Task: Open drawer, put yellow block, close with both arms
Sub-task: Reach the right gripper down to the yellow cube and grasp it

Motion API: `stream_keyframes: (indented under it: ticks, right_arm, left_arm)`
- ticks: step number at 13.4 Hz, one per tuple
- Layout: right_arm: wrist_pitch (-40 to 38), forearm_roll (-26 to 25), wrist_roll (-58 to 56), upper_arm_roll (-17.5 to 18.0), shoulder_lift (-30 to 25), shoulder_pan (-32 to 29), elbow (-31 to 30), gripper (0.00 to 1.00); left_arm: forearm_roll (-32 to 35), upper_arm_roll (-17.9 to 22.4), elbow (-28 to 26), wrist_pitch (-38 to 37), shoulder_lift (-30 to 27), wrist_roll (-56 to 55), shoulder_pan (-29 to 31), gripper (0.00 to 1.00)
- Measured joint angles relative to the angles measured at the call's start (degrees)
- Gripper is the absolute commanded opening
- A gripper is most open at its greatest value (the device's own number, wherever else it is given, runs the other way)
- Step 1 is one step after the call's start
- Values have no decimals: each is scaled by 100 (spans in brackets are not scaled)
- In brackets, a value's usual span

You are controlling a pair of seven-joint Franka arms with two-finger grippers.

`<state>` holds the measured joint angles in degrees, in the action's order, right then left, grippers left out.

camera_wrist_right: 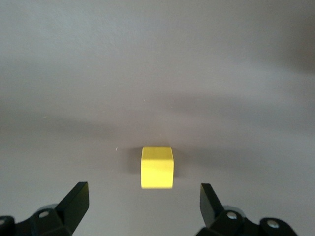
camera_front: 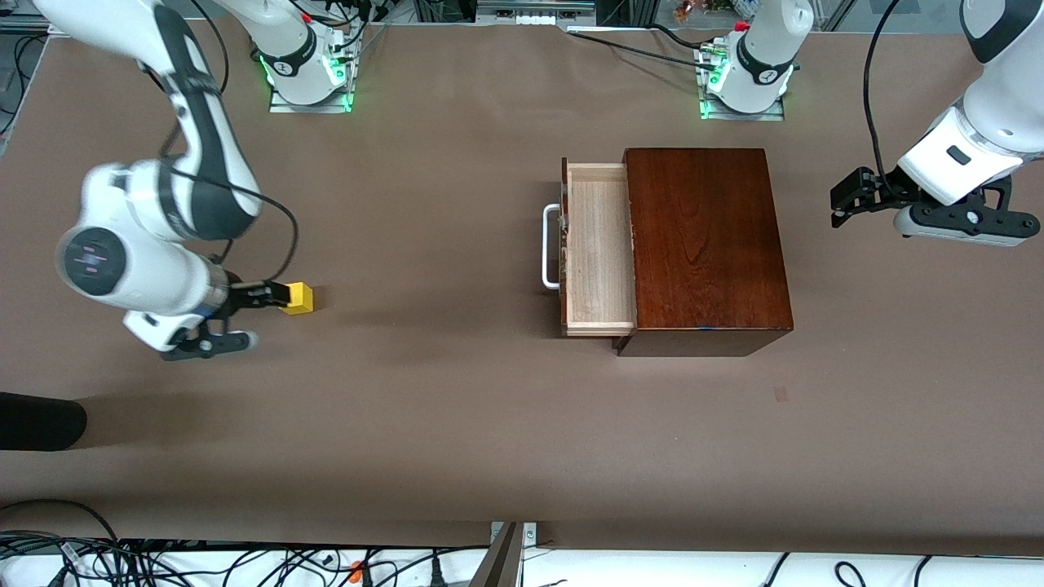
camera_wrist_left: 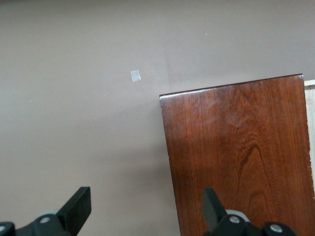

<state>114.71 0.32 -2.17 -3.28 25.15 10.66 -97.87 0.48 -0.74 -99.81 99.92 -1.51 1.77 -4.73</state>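
The table [camera_front: 457, 408] carries the wooden box [camera_front: 706, 244] toward the left arm's end, its drawer [camera_front: 599, 249] already pulled out and bare inside, its white handle [camera_front: 551, 246] facing the right arm's end; the yellow block [camera_front: 298, 297] sits on the table well apart from the drawer, toward the right arm's end. The right gripper [camera_wrist_right: 142, 206] is still well above the table, coming down toward the block with fingers spread wide, the block just ahead of the gap and not yet between them; this arm is plainly the nearer one. The left gripper [camera_wrist_left: 146, 209] waits over the box's edge, released, holding nothing.
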Motion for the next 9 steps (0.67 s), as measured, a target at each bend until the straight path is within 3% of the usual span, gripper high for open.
stream_keyframes:
  ticks: [4,9]
  right_arm:
    - [1009,0,0,-3,63,-3,-1059,100]
    - [1554,0,0,-50,72,-22,-1577,97]
  left_arm:
    - [0,-3,51,0,1,7,-1,100]
    - [0,-4,62,0,10,10,-1,100]
